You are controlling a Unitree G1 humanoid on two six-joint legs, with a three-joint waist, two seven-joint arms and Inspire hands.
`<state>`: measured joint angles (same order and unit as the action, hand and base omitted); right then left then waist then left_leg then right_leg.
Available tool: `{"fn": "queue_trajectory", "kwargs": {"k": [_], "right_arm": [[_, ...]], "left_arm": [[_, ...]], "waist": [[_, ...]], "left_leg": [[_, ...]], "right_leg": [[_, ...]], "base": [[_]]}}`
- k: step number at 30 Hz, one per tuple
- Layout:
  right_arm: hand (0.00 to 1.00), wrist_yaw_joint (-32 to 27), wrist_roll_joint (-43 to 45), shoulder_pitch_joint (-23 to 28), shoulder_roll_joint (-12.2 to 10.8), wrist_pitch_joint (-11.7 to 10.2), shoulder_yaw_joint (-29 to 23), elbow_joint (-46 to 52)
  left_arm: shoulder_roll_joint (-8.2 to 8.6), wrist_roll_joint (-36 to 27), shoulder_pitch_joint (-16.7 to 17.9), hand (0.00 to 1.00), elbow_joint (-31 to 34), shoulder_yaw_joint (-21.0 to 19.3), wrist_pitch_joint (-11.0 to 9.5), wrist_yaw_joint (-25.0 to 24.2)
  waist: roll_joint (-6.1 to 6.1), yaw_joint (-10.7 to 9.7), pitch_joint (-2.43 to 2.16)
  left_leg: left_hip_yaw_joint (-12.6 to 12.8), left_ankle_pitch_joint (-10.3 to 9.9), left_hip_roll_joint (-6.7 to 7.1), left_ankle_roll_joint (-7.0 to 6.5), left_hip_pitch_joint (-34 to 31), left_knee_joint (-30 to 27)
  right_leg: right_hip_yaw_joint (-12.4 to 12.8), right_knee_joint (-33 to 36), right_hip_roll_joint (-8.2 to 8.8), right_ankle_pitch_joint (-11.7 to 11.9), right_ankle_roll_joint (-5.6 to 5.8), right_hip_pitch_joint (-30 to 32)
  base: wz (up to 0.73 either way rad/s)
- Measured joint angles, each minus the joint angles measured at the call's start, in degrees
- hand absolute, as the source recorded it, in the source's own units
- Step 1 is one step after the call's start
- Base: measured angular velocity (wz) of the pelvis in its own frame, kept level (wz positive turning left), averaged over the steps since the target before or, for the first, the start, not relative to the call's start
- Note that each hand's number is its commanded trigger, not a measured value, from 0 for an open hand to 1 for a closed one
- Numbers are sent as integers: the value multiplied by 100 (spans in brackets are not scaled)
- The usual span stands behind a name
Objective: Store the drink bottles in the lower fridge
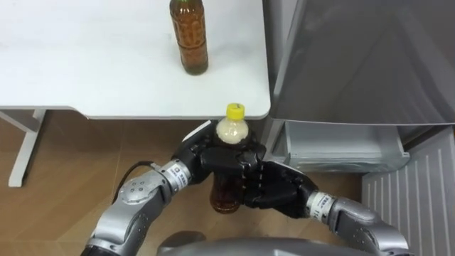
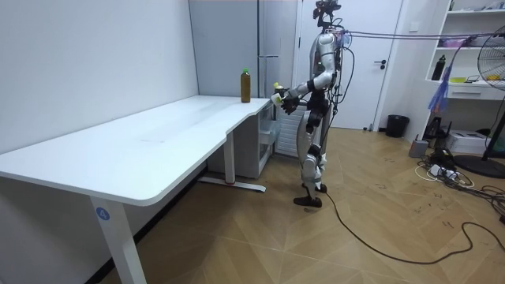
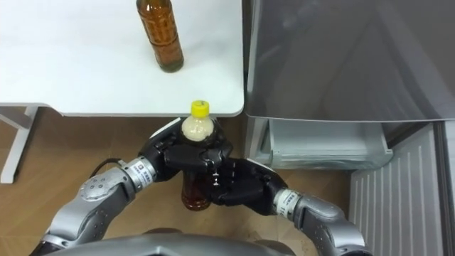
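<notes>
A brown drink bottle with a yellow cap (image 1: 230, 135) (image 3: 197, 135) stands upright in front of my chest, just off the white table's near edge. My left hand (image 1: 205, 158) (image 3: 170, 158) and my right hand (image 1: 274, 186) (image 3: 238, 183) both have their fingers curled round its middle. A second brown bottle (image 1: 190, 35) (image 3: 161, 34) stands on the white table (image 1: 85, 64) near its right edge. The lower fridge drawer (image 1: 341, 146) (image 3: 320, 142) stands open to the right of my hands. In the room view I stand to the right of the table's far end, by the grey fridge (image 2: 276, 47), holding the bottle (image 2: 278, 92).
The table's rounded corner (image 1: 264, 110) lies just beyond the held bottle. The grey upper fridge door (image 1: 362, 57) rises at the right above the drawer. A white table leg (image 1: 25, 153) stands at the left on the wooden floor.
</notes>
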<state>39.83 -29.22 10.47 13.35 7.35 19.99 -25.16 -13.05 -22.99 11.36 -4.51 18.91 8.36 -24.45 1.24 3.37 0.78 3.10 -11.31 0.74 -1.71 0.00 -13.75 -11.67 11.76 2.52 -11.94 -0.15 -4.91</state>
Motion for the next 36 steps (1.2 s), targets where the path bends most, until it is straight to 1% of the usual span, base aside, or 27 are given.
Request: {"fn": "queue_trajectory", "kwargs": {"k": [1, 2, 3, 4, 5, 10, 12, 16, 19, 24, 26, 30, 36], "right_arm": [[100, 1, -8, -1, -2, -33, 7, -28], [100, 3, -11, -1, -5, -45, 8, -43], [100, 4, -12, -2, -10, -55, 11, -57], [100, 4, -13, -3, -12, -70, 13, -73], [100, 4, -13, -3, -12, -84, 16, -79], [100, 69, -30, -27, -15, -198, 31, -242], [100, 163, -61, -24, -14, -194, 63, -287], [100, 235, -102, 26, -8, -37, 139, -313], [100, 285, -103, -2, -19, 27, 133, -264], [100, 475, -141, -30, -26, 34, 127, -236], [100, 497, -174, -31, -28, 67, 128, -192], [100, 561, -178, -28, -34, 157, 129, -163], [100, 669, -208, -27, -48, 157, 127, -164]], "left_arm": [[0, -2, 0, 100, 0, 0, 0, -2], [2, -1, 0, 93, 0, 1, 0, 1], [0, -1, 2, 93, -1, 1, 1, 5], [-1, -1, 2, 58, -1, 1, 1, 6], [-2, -1, 2, 0, -1, 1, 1, 7], [5, 2, 21, 0, -1, 2, 1, 16], [-1, 9, 21, 0, -1, -15, 0, 49], [2, 23, 18, 0, 0, -80, 0, 194], [2, 25, 0, 0, 39, -148, 0, 292], [30, 24, -22, 0, 296, -270, -3, 429], [32, 23, -30, 0, 396, -321, -3, 434], [41, 23, -36, 0, 470, -339, -4, 494], [55, 32, -35, 0, 576, -356, -2, 617]], "waist": [[0, -7, 0], [0, -8, 0], [-1, -6, 0], [0, -5, 0], [-1, -5, 0], [0, -3, 0], [0, -8, 0], [-3, -37, 1], [-10, -24, -1], [-28, -18, -5], [-51, -26, 7], [-115, -24, 13], [-104, -18, 22]], "left_leg": [[1, 0, 0, 0, -1, 1], [1, 0, 0, 0, -1, 1], [1, 0, -1, 0, -1, 2], [1, 0, -2, 0, -1, 3], [1, 0, -2, 0, -1, 4], [5, 0, -1, 0, 11, 8], [5, 0, -1, 0, 17, 8], [-5, 0, -1, 0, 38, 3], [-6, 0, 0, 0, 35, -5], [-8, 0, 2, 0, 58, 1], [-12, 0, 1, 0, 52, 2], [-14, 1, 1, 0, 58, 14], [-14, 2, 0, 0, 46, -10]], "right_leg": [[-1, -1, 1, 0, 0, 4], [-1, -2, 2, 0, 0, 4], [-1, -3, 4, 0, 0, 4], [-1, -4, 10, 0, 0, 5], [-2, -4, 14, 0, 0, 5], [3, -4, 30, 0, 0, -4], [4, -4, 28, 0, 0, -10], [-15, -4, 24, 0, 0, -48], [-18, -1, 18, 0, 0, -57], [-16, -1, 1, 0, 0, -78], [-11, -4, -3, 0, 0, -92], [-8, -4, -4, 0, 0, -93], [5, -4, -4, 1, -2, -67]], "base": [[0], [0], [0], [0], [0], [0], [0], [0], [0], [0], [0], [0], [0]]}}
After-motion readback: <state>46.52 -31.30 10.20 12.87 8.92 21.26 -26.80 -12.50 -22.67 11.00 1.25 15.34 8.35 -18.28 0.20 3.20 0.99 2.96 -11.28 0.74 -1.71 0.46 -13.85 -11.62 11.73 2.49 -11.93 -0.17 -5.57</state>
